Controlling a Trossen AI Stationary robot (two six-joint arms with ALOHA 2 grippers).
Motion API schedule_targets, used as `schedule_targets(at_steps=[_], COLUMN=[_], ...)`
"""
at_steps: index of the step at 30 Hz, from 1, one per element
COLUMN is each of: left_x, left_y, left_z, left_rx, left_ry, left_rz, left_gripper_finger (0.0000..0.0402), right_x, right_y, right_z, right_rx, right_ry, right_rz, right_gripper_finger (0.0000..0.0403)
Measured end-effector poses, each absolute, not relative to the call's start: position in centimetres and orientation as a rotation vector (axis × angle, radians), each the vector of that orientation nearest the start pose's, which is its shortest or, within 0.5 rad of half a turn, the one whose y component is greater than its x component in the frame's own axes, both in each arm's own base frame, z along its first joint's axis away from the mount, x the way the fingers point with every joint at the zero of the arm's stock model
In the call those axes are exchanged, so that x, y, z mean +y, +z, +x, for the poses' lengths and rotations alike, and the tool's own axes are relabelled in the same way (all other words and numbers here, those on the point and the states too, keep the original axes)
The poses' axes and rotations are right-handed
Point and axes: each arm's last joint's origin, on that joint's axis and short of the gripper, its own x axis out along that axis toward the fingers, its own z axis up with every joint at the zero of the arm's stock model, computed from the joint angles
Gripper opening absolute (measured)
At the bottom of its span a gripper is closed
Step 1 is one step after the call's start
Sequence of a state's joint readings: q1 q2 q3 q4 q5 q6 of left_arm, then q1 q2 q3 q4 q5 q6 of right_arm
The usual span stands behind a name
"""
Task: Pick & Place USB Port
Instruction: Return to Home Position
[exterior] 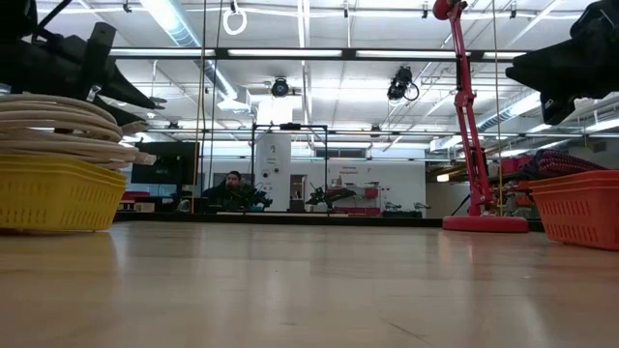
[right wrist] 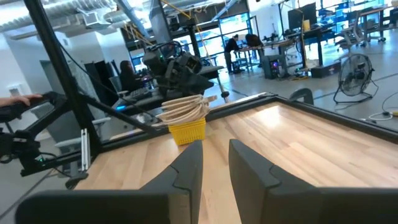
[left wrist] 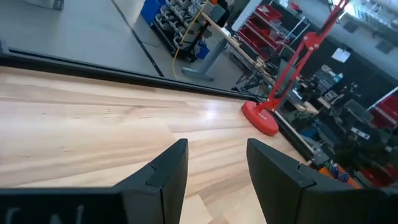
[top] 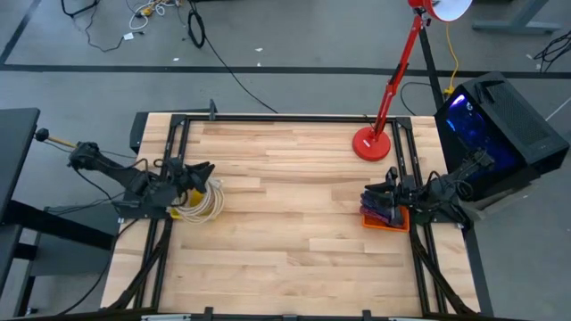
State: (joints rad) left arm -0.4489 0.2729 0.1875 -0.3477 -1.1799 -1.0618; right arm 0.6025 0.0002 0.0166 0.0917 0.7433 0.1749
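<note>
A yellow basket heaped with cream-white coiled cables stands near the table's left edge; in the low view the basket carries the coils on top. An orange basket with dark purple contents sits near the right edge, also in the low view. My left gripper hovers open above the yellow basket, holding nothing. My right gripper hovers open over the orange basket, pointing across the table at the yellow basket.
A red desk lamp stands with its round base on the far right part of the table, its arm slanting up. A black computer case with blue light sits beyond the right edge. Bare wood lies between the two baskets.
</note>
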Motion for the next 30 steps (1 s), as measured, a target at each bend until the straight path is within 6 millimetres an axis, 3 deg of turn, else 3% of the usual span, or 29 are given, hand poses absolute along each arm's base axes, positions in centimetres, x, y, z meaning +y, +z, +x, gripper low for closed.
schedule_targets(at_steps=[21, 30], left_x=[0.8, 1.9], left_y=[19.0, 19.6], left_z=[7.8, 6.6], left_rx=[-0.291, -0.434], left_ry=[0.930, 1.016], left_rz=[-0.794, -0.854], left_gripper_finger=[0.0170, 0.0170], right_x=[3.4, 2.2], right_y=[17.7, 17.7], right_z=[8.4, 8.8], right_rx=[-0.098, -0.114], right_ry=[-0.137, -0.269], right_rz=[0.242, 0.235], right_gripper_finger=[0.0080, 0.0080])
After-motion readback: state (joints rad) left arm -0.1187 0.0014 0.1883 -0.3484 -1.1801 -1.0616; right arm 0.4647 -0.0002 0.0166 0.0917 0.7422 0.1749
